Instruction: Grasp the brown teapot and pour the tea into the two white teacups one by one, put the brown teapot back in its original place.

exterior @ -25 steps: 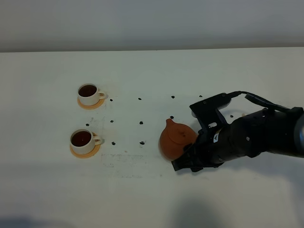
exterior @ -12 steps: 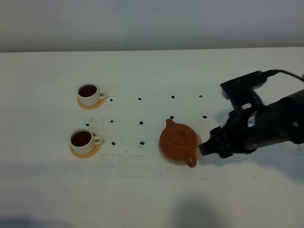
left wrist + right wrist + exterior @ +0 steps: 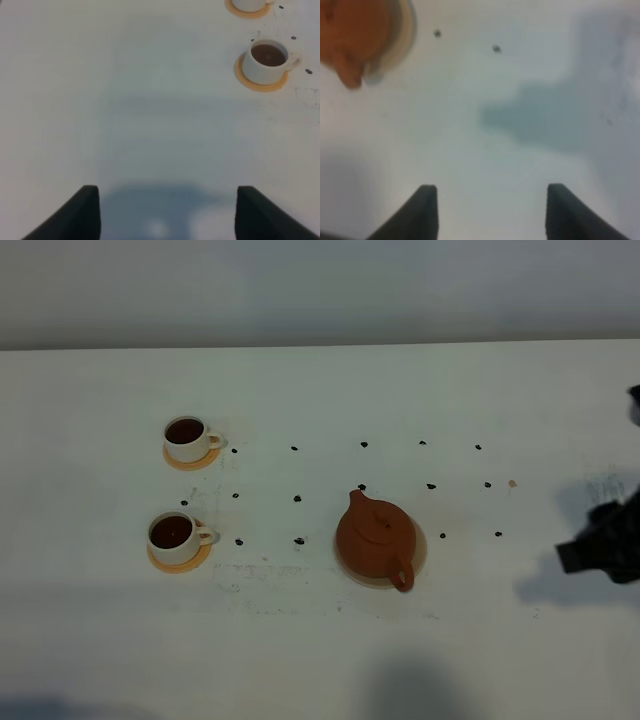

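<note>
The brown teapot (image 3: pixel 375 538) stands upright on the pale beige disc (image 3: pixel 421 541), spout toward the back, loop handle toward the front. Its edge and handle show blurred in the right wrist view (image 3: pixel 347 35), with the disc's rim (image 3: pixel 406 30) beside it. My right gripper (image 3: pixel 490 207) is open and empty, well to the right of the pot; only its dark end (image 3: pixel 592 548) shows at the right edge of the high view. The two white teacups (image 3: pixel 187 437) (image 3: pixel 174 532) sit on orange coasters at the left, both holding dark tea. My left gripper (image 3: pixel 167 212) is open over bare table near the front cup (image 3: pixel 267 60).
Small black marks (image 3: pixel 297 498) dot the white table between the cups and the teapot and run on to the right. The back cup's coaster (image 3: pixel 247 9) shows at the edge of the left wrist view.
My right gripper has let go of the teapot and drawn back far to the right. The teapot still stands level on the disc.
</note>
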You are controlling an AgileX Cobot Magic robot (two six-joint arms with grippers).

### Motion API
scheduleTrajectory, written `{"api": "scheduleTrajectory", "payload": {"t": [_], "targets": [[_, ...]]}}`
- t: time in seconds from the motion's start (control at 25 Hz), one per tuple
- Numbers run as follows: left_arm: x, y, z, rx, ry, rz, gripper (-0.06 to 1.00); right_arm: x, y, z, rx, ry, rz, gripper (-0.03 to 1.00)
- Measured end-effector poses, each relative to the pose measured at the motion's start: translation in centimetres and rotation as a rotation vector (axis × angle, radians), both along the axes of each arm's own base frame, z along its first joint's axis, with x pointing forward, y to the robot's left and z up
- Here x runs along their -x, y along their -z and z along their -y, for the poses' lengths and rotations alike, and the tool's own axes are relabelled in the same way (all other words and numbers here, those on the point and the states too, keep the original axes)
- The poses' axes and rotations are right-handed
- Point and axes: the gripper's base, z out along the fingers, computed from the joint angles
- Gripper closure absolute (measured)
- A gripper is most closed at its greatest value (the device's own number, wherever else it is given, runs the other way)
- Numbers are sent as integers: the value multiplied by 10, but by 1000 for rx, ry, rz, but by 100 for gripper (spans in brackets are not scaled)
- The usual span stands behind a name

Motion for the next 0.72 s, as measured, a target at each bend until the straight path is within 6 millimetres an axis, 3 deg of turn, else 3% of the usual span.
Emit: {"api": "scheduleTrajectory", "payload": {"t": [0.24,0.4,0.56,0.72], "targets": [[0,0,0,0,0,0,40,45,-25,27,23,20,18,50],[0,0,0,0,0,0,40,71,-31,41,-16,23,85,50],[0,0,0,0,0,0,40,96,-24,51,-54,-22,137,50],[0,0,0,0,0,0,40,115,0,55,-100,-70,151,50]]}}
